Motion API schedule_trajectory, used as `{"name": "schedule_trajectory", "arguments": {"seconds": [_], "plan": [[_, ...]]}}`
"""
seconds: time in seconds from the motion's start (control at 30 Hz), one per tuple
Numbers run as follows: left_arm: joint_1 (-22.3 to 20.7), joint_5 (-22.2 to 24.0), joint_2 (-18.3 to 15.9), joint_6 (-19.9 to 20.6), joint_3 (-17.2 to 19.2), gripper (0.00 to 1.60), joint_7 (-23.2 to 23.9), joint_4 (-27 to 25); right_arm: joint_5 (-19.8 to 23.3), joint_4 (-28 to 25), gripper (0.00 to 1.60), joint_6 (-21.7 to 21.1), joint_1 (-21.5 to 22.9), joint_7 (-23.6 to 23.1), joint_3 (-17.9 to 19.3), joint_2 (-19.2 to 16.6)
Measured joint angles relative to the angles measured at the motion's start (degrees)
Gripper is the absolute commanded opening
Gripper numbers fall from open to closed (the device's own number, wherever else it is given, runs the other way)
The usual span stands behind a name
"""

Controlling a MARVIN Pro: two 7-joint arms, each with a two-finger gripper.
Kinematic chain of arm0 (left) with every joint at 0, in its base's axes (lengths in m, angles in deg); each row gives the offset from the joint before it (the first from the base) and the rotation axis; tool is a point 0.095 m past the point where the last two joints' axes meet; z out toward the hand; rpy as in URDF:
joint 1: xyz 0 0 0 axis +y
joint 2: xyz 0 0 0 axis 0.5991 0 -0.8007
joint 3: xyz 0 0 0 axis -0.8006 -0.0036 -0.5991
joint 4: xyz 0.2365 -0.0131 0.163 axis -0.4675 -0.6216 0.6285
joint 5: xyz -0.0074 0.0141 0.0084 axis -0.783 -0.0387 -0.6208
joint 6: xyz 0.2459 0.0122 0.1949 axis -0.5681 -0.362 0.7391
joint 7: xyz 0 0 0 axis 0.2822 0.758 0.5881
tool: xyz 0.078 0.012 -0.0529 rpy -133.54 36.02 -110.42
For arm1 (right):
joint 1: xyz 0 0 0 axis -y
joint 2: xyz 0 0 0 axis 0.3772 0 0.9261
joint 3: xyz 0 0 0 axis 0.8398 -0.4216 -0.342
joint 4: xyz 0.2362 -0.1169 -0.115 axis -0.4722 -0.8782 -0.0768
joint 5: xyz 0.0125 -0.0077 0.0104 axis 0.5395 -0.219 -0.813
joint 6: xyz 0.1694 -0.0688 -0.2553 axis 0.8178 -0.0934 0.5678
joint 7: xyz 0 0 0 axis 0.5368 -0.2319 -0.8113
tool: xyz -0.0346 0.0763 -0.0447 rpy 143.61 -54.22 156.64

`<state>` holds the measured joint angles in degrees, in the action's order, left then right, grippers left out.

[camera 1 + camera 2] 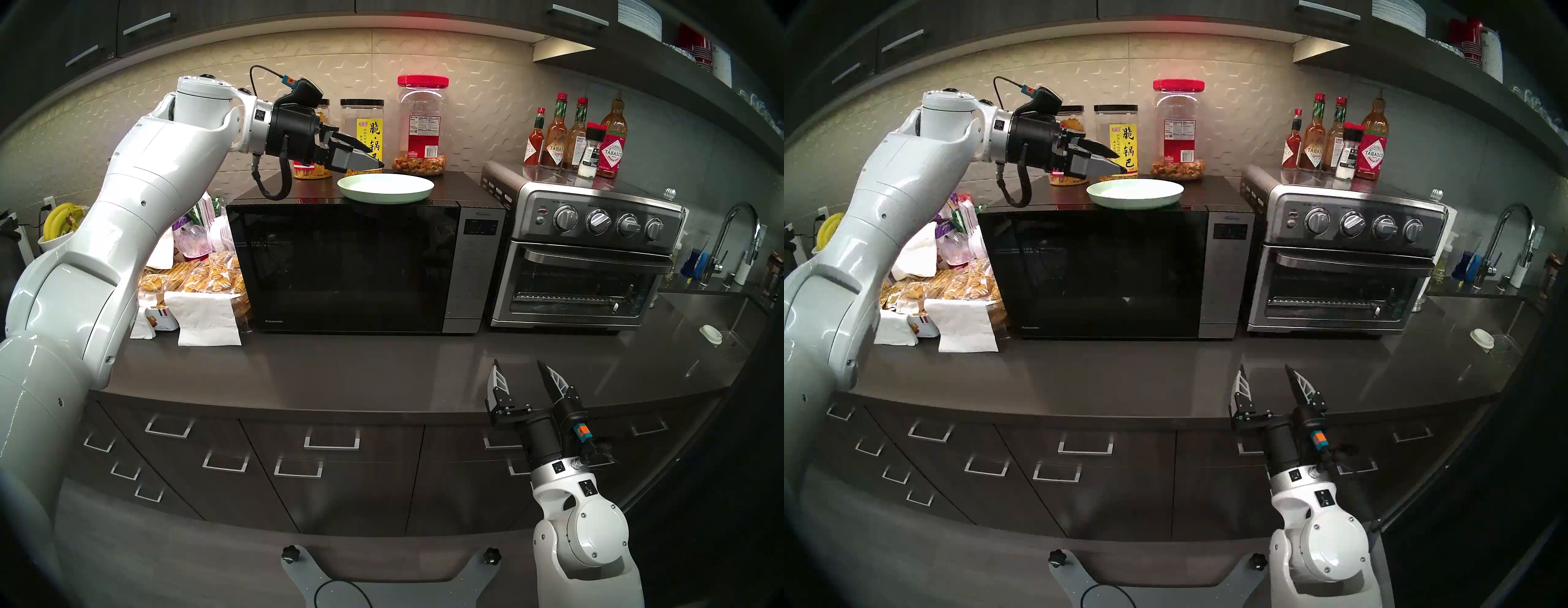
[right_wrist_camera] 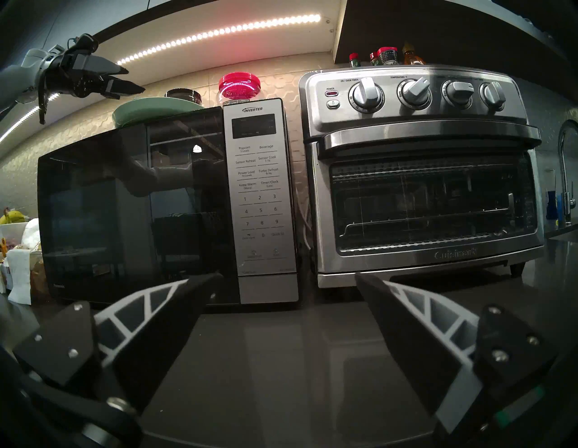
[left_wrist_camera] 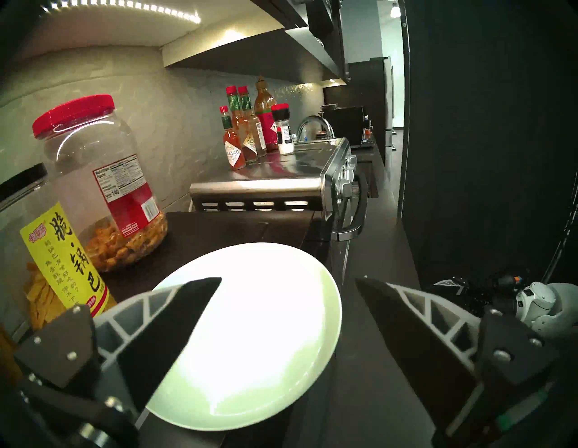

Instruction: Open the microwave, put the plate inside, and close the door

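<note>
The black microwave (image 1: 365,267) stands on the counter, and its dark glass door (image 1: 343,267) is shut. On the microwave's top lies the pale mint-green plate (image 1: 386,189), near the front edge. My left gripper (image 1: 375,163) hangs just above the plate's left rim, open, with nothing between its fingers. In the left wrist view the plate (image 3: 250,338) lies below and between the spread fingers. Low over the counter's front, to the right of the microwave's silver panel (image 2: 262,187), my right gripper (image 1: 517,367) points up and is open and empty.
Clear snack jars (image 1: 422,127) stand behind the plate on the microwave. A stainless toaster oven (image 1: 585,254) with sauce bottles (image 1: 572,136) on top sits right of it. Snack bags and napkins (image 1: 199,293) crowd the counter at left. A sink and faucet (image 1: 738,237) are far right.
</note>
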<state>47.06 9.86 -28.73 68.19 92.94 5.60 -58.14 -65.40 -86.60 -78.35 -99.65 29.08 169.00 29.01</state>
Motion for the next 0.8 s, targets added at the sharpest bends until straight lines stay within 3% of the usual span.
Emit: {"name": "schedule_trajectory", "arguments": {"seconds": [0.8], "plan": [[0.43,-1.39,0.05,3.13,-1.95,1.6,-1.34,-0.95,0.0,-0.04,1.6,0.0,-0.01,0.0,0.0,0.0]]}}
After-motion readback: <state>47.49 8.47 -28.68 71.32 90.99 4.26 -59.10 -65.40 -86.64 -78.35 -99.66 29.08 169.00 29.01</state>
